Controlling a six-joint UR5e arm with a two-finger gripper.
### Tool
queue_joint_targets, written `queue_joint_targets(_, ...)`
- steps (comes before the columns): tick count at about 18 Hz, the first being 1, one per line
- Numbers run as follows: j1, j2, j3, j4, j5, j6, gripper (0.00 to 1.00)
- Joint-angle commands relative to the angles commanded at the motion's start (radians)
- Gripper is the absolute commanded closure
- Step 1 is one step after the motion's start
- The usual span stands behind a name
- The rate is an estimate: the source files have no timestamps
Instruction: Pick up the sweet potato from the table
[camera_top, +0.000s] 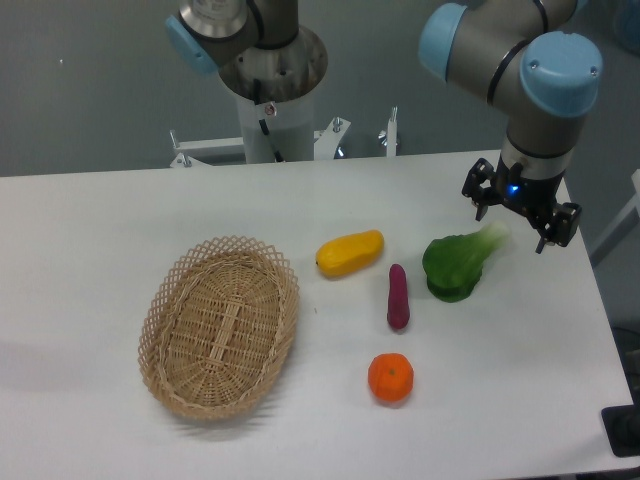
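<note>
The sweet potato (398, 297) lies flat on the white desk (90, 230), roughly lengthwise toward the camera, between the yellow fruit (350, 253) up and to its left and the orange (391, 378) below it, with the green leafy vegetable (458, 265) just beside it on the right; it touches none of them. The gripper (521, 213) hangs well apart from it, above the far right part of the desk near the vegetable's pale stalk, with its fingers spread and nothing between them. The wicker basket (220, 328) sits off to the left, out of the way. The tuber looks small, light and stiff, with a smooth skin and tapered ends that would probably slip out of a pinch. The safest hold seems to be across its thickest middle, fingers closing on the two long sides, where there is room on both flanks.
</note>
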Motion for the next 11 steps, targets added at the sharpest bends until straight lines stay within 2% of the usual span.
queue_joint_targets(6,-0.005,0.000,-0.028,0.003,0.000,-0.018,0.00)
queue_joint_targets(11,-0.015,-0.005,-0.058,0.012,-0.008,-0.100,0.00)
